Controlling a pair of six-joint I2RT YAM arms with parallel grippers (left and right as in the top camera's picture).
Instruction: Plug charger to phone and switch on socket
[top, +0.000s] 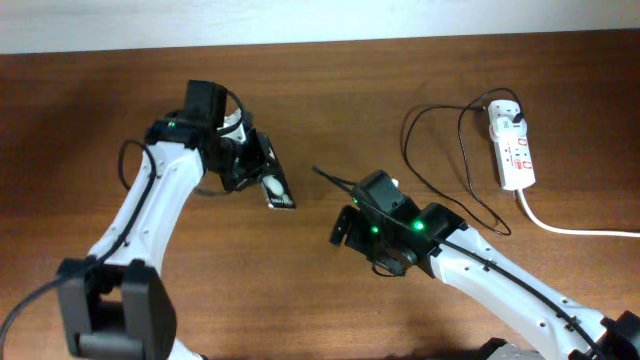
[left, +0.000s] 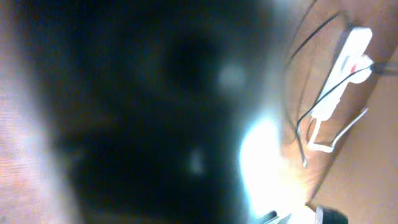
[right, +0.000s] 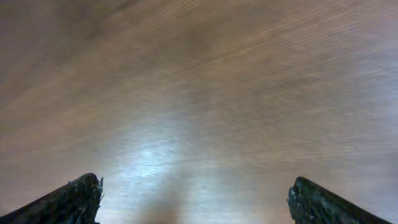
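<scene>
Nearest my left wrist camera, a dark blur (left: 155, 112) fills most of the view, and I cannot read what it is from there. From overhead, my left gripper (top: 255, 170) is clamped on one end of the phone (top: 276, 191). The phone is left of centre, toward the far edge of the worktop (top: 330, 310), with a white disc on its back facing up.

My right gripper (right: 193, 202) hangs over bare wood near the centre of the worktop. Its fingertips (right: 74, 199) are wide apart and hold nothing.

The charger cable (top: 410, 150) ends in a plug tip (top: 316, 171), which lies beside the power strip and touches neither gripper. The cable lies beyond my right arm, loops back, and runs to the white adapter (top: 506, 110). The adapter is seated in the power strip (top: 514, 150) near the far right corner. The strip's thick white cord (top: 570, 229) leaves toward the right edge. The state of the strip's switch is too small to tell.
</scene>
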